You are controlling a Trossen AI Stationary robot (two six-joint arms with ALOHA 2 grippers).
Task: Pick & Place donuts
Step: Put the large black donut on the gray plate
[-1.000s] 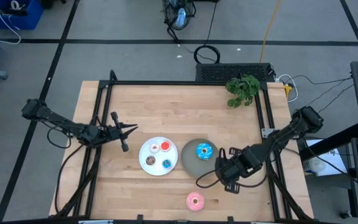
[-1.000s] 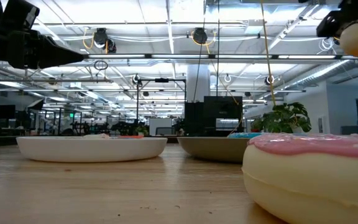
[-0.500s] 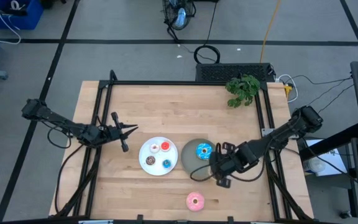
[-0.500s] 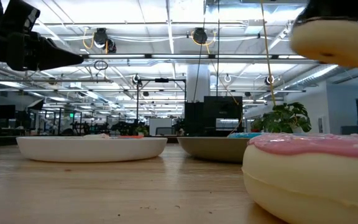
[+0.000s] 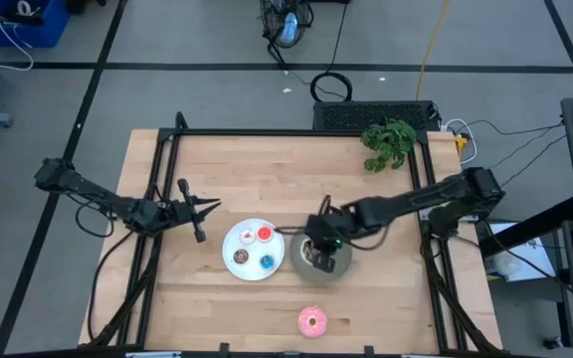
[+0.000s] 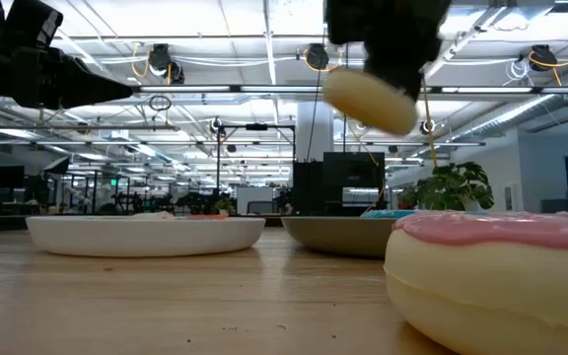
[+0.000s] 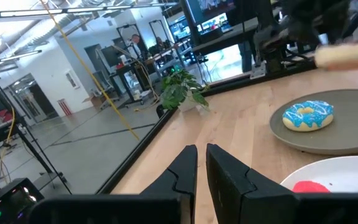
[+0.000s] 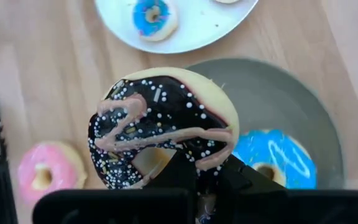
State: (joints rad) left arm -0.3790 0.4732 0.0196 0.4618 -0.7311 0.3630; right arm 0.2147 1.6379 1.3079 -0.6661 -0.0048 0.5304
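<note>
My right gripper [image 5: 321,245] hangs over the grey plate [image 5: 338,270], shut on the chocolate sprinkled donut [image 8: 163,124]. The blue donut [image 7: 307,116] lies flat on that plate; in the high view the gripper hides it. The pink donut [image 5: 312,321] rests flat on the table near the front edge. The white plate [image 5: 254,249] carries the tiny donuts: red [image 5: 265,235], white-pink [image 5: 248,236], dark brown [image 5: 241,258] and blue [image 5: 267,262]. My left gripper [image 5: 210,206] waits slightly open in the air, left of the white plate. My right gripper pinches the chocolate sprinkled donut by the part of its ring nearest the wrist [image 8: 197,163], coming from above. The donut [image 6: 368,99] hangs tilted below the fingers, lifted clear above the grey plate [image 6: 338,235]. Whether a finger reaches into the hole, I cannot tell.
A green plant sprig [image 5: 388,141] lies at the table's far right corner. A black frame rail [image 5: 167,189] runs along the table's left, right and far sides. Bare wood lies in front of both plates, around the pink donut [image 6: 501,286].
My right gripper has carried the chocolate sprinkled donut from the table right of the grey plate toward the left and far side, and now stands over the grey plate. The donut stayed lifted clear in the hold.
</note>
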